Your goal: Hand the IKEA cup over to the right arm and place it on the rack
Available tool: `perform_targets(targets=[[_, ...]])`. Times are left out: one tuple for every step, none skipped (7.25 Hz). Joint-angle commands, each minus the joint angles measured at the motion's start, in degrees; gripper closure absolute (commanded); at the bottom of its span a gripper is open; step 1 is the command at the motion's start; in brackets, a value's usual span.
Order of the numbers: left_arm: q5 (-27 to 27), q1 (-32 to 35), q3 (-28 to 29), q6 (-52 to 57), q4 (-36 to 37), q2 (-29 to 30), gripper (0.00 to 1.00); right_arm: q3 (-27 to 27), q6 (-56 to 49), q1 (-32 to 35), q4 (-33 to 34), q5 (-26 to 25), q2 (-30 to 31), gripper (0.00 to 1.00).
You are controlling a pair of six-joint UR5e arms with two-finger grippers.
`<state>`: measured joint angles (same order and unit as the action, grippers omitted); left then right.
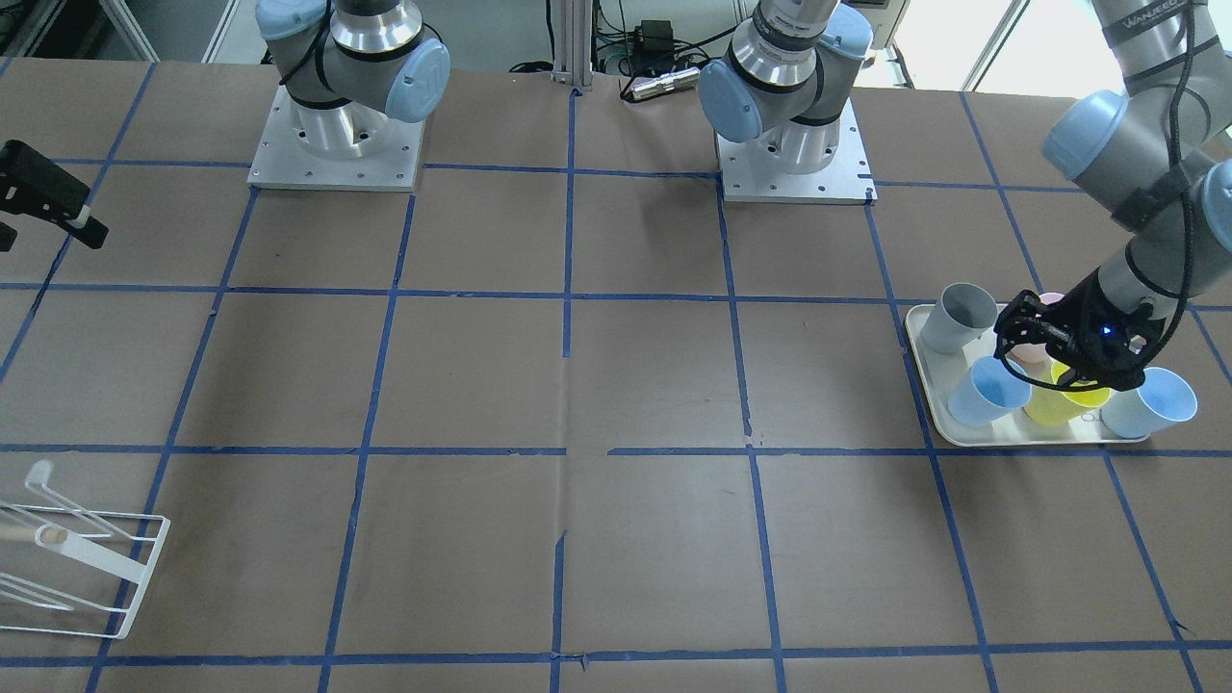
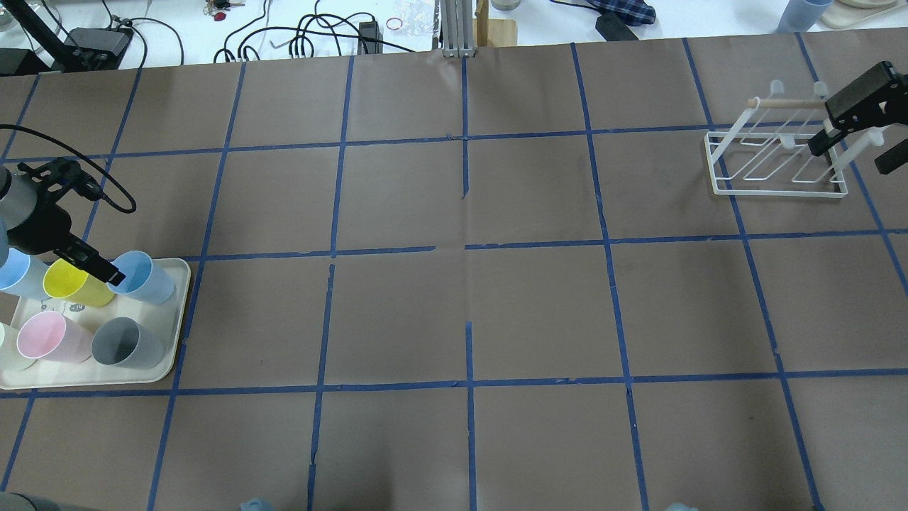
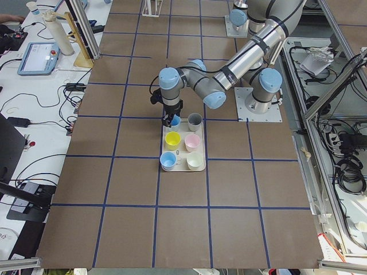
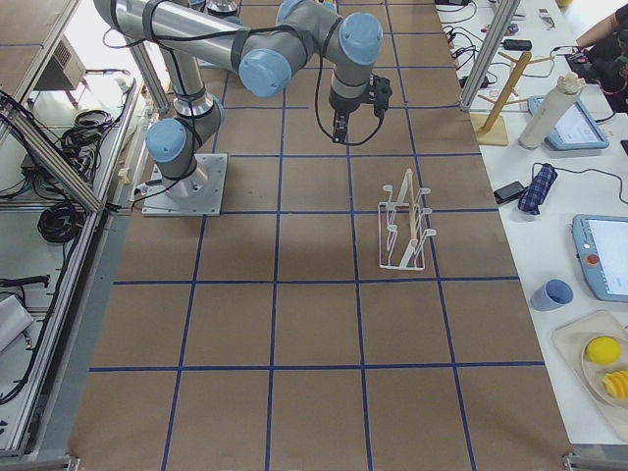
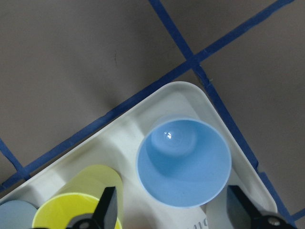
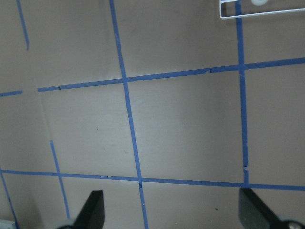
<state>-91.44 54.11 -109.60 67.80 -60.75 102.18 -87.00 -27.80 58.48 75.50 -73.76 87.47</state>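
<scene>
You are at the very first step, the pick-up. Your left gripper [image 5: 172,210] hangs over the cream tray [image 5: 190,93]. Its two fingers are wide apart and there is nothing in them. The pale blue IKEA cup [image 5: 183,162] stands mouth up in the tray's corner, right under that gripper. It is not lifted yet.

Next, I think you need to go down and close on the cup. Be careful, because the yellow cup [image 5: 76,210] stands just beside it and one finger hangs over that yellow cup. The tray's raised rim is close on the other side. Slide a little toward the blue cup first, so the fingers miss both.

The other blue cup [image 2: 21,273], the pink cup [image 2: 46,335] and the grey cup [image 2: 128,343] share the tray. So it looks safer to lift up, not sideways.

A wide stretch of brown table [image 2: 539,312] lies between the tray and the white wire rack [image 2: 787,103]. That looks like good room for the hand-over. Your right gripper [image 6: 172,210] hangs by the rack, well apart from the tray. Its fingers are spread and hold nothing.
</scene>
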Motion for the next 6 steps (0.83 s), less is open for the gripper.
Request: perform_targets(targets=[[0.03,-0.33,0.18,-0.73,0.54,1.61,0.18,-0.01,-8.02,-3.28,-6.73,7.9,-1.86,0.0],[0.03,-0.24,0.26,-0.65,0.63,2.32,0.2,-0.01,-11.8,-4.51,-13.9,14.98,-2.74,0.0],[0.2,-0.15,0.18,-0.57,1.24,2.41,0.21,-0.1,-16.63,-5.21,-20.5,20.18,-3.53,0.0],[0.29,-0.06,0.18,-0.39,1.25,2.5,0.22,-0.1,-19.28,-5.22,-24.31,22.67,-3.71,0.0],[1.6,-0.06,0.18,-0.22,1.34,2.94,0.22,-0.1,-22.97,-5.22,-29.04,26.26,-3.71,0.0],[1.79,-0.06,0.18,-0.04,2.21,3.72,0.22,-0.27,-27.44,-4.96,-35.01,29.69,-3.98,0.0]])
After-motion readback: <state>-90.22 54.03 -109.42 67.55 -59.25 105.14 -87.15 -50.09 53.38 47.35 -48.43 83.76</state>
